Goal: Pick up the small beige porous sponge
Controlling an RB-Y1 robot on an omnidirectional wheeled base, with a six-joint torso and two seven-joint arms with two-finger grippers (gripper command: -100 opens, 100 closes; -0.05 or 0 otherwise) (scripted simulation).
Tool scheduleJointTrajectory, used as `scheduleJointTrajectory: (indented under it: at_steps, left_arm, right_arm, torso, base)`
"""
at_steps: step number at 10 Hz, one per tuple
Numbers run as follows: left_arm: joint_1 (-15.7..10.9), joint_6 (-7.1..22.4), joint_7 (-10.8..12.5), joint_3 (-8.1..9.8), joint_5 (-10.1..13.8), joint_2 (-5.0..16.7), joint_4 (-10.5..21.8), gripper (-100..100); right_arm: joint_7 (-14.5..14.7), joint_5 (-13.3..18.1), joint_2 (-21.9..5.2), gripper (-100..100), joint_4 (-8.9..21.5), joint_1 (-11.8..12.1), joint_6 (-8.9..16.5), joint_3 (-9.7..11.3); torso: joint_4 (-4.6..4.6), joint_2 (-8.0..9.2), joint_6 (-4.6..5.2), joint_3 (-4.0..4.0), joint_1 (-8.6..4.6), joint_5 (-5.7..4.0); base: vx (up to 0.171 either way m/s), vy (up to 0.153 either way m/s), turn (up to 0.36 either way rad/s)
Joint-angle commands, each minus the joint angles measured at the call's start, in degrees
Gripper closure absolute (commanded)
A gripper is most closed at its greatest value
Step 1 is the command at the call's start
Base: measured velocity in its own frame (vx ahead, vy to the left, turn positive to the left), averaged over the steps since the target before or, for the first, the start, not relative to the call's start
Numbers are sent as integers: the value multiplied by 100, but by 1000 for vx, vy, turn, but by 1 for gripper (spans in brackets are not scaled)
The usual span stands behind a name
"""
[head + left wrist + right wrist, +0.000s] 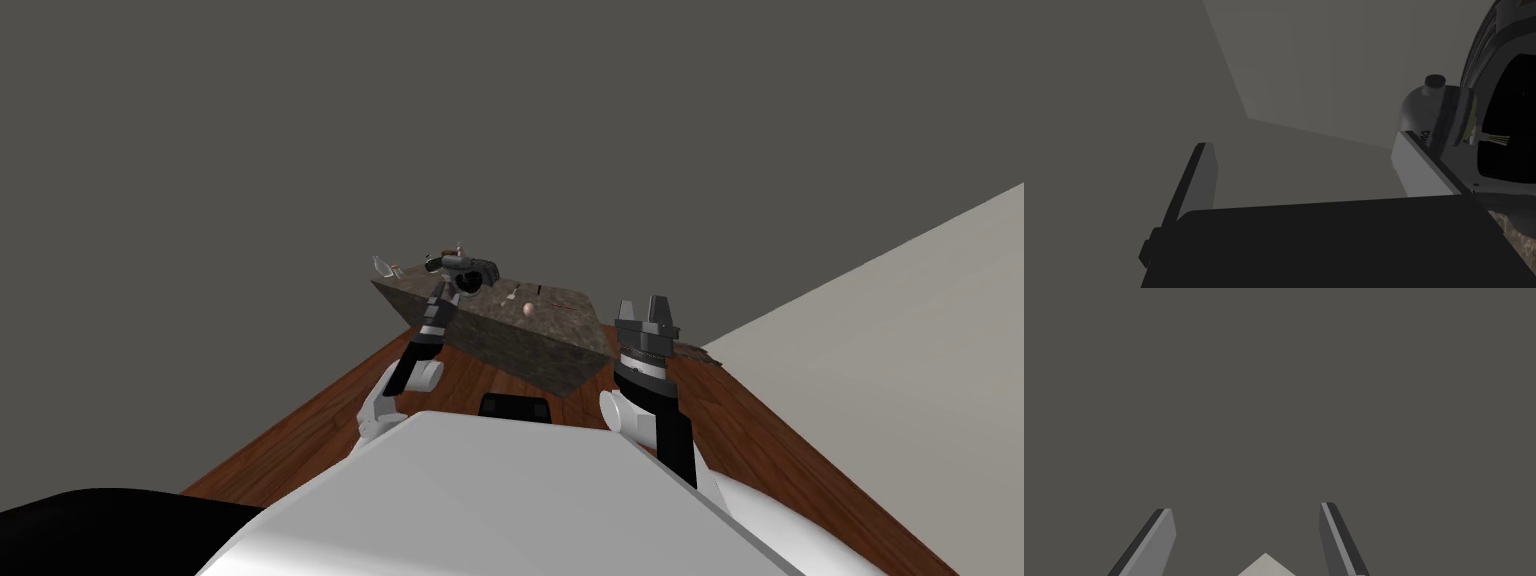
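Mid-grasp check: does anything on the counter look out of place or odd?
No spill visible; the counter slants only with the camera. Oddly, the left gripper sits at the dark appliance, one finger against it, not at the small beige sponge.

We are looking at the sponge [528, 311] as a small, rounded, pinkish-beige lump, too small for us to be making out any pores. It is lying loose on the top of the mottled brown-grey stone block [520, 350], in the right half of that top and near its front edge. It is sitting just beside a tiny pale object [510, 295] and well apart from the dark machine [468, 270] farther left on the block.
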Motion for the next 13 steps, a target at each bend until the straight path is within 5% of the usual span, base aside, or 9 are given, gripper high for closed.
scheduleJointTrajectory:
  at_steps: [1,13]
  left_arm:
    - [-138,286,146,37,23,190,128,-100]
    - [-953,2096,868,268,119,1128,1022,-100]
  right_arm:
    - [0,0,0,0,0,0,0,0]
    - [0,0,0,0,0,0,0,0]
  torso:
    - [0,0,0,0,0,0]
    - [0,-1,-2,0,-3,-1]
  base:
    - [-35,-63,-73]
    - [-22,-67,-60]
